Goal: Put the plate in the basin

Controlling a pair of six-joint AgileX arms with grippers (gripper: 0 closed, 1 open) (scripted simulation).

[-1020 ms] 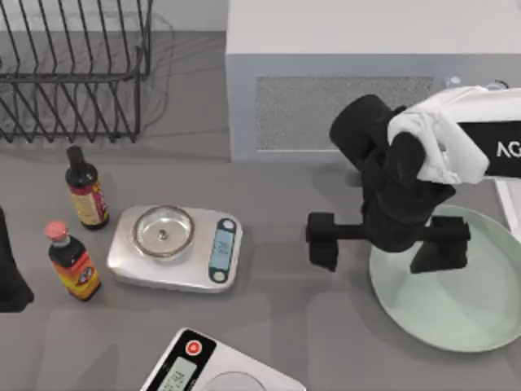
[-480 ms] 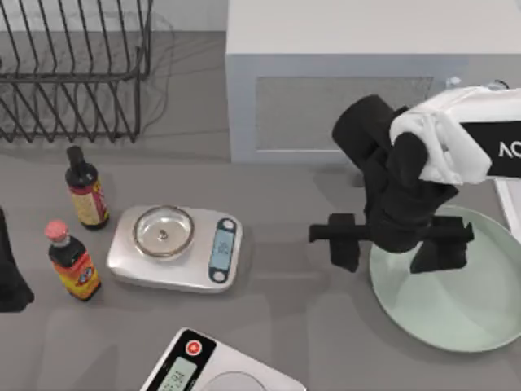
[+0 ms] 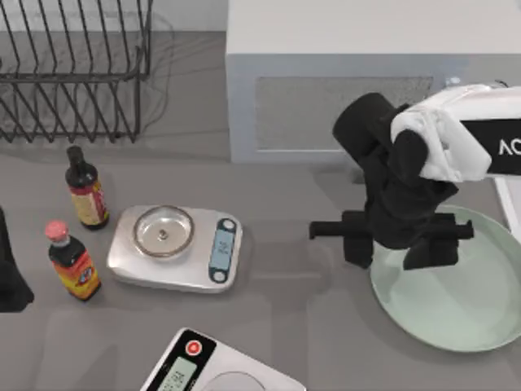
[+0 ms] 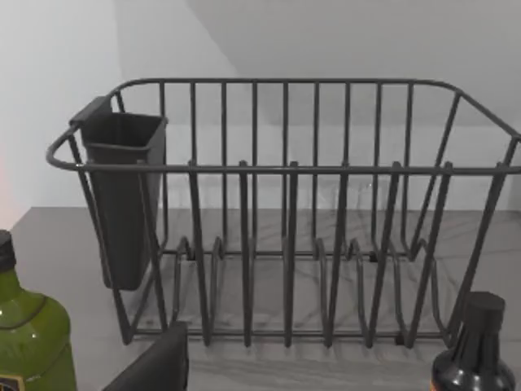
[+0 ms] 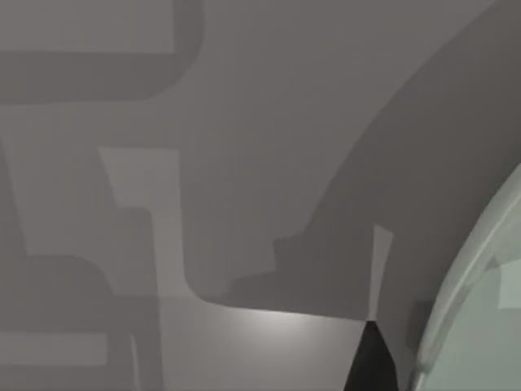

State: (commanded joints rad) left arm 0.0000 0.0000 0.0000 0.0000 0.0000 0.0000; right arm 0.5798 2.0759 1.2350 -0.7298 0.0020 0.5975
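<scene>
A smooth, pale mint-green plate, round with a shallow raised rim, lies flat on the matte grey table in front of the boxy white microwave, toward its right end. Part of the plate's near-microwave edge is hidden under my black right gripper, and the plate's right side is cut off at the frame. My fingers stand moderately apart, straddling the plate's left rim: one finger outside it over the table, the other over the plate's inside; whether they touch it I cannot tell. A thick white strip of the basin shows just right of the plate. My left gripper rests parked far left of the microwave, beside two bottles.
</scene>
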